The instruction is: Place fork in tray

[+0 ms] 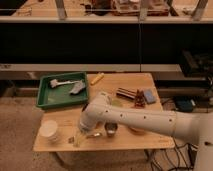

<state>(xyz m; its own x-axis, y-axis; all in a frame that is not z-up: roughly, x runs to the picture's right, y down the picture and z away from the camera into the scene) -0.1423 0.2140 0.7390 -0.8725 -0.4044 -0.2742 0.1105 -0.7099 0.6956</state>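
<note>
Across the wooden counter (112,82), the gripper (79,139) is hovering, jaws spread, over the fork (94,135) in front of the green tray (64,105), apparently readying a pinch.

One arm (145,120): thick white tubular casing, smooth and slightly glossy, with a row of small dark dots along its side and a rounded, bulbous joint (97,107) at the bend. One hand (80,136): small and pale, at the arm's tapered end, low over the front left of the surface (62,120), fingers spread. Finer details of it cannot be made out.
</note>
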